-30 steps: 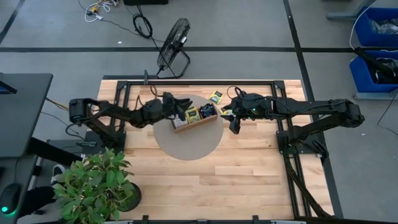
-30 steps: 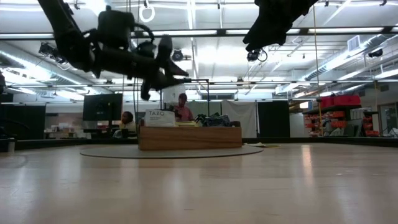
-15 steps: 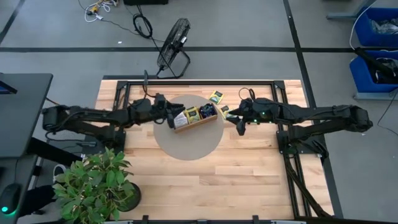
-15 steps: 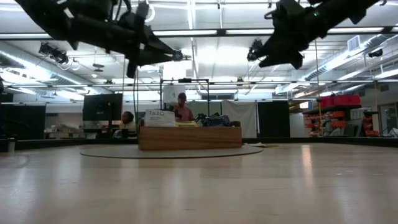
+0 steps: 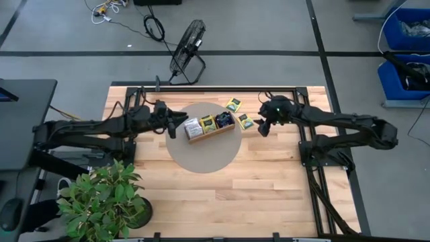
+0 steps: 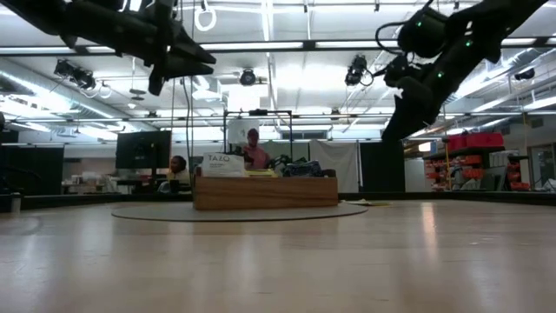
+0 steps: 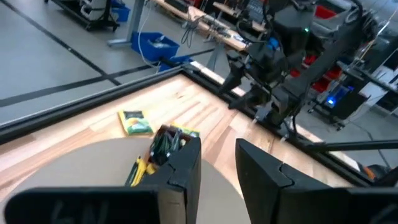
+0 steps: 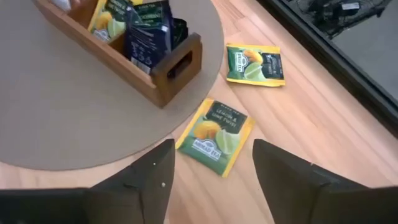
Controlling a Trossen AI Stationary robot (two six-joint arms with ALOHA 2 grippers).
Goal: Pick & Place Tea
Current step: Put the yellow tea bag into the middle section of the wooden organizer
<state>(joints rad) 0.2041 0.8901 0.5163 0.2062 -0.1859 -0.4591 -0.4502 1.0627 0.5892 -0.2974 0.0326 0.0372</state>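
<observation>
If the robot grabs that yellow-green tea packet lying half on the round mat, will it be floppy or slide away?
The tea packet looks thin and flat, so probably light and a bit bendy. It lies flush across the mat's edge, so it may slide when nudged. It can't roll.

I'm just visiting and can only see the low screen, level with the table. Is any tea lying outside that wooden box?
Observer: Yes. Two green-yellow packets lie loose past one end of the wooden tray: a near packet on the round mat's edge and a far packet on the bare wood.
Visitor: Is the arm on my right holding one?
Observer: No. The right tool hangs open and empty, aimed at the near packet.
Visitor: And the other arm?
Observer: The left tool is open too, off the tray's opposite end, with nothing in it.
</observation>
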